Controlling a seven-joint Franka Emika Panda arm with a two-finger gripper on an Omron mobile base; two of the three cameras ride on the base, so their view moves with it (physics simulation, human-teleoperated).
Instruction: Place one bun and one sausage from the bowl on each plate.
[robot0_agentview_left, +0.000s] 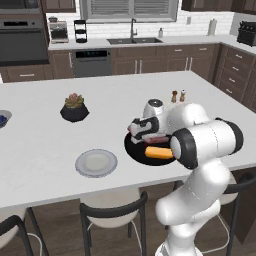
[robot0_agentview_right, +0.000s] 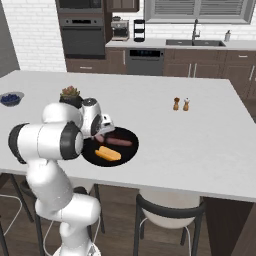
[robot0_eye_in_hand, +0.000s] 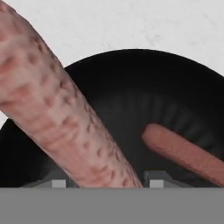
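**Sausage in the grip over the bowl**

The end effector (robot0_eye_in_hand: 105, 183) is closed partway around a sausage (robot0_eye_in_hand: 57, 109), which runs up between its tips. Just below sits the black bowl (robot0_agentview_left: 135, 150) near the counter's (robot0_agentview_left: 40, 155) front edge, with a second sausage (robot0_agentview_right: 120, 142) and a bun (robot0_agentview_right: 108, 154) inside. A grey plate (robot0_agentview_left: 96, 163) lies left.

**Surfaces on the kitchen island**

The near sausage (robot0_eye_in_hand: 65, 118) looked rough and pitted, pinkish-brown. The black bowl (robot0_eye_in_hand: 131, 83) was matt, faintly ribbed inside. The white countertop (robot0_agentview_left: 45, 145) looked smooth, lightly speckled stone. The grey plate (robot0_agentview_left: 96, 163) had a dull sheen.
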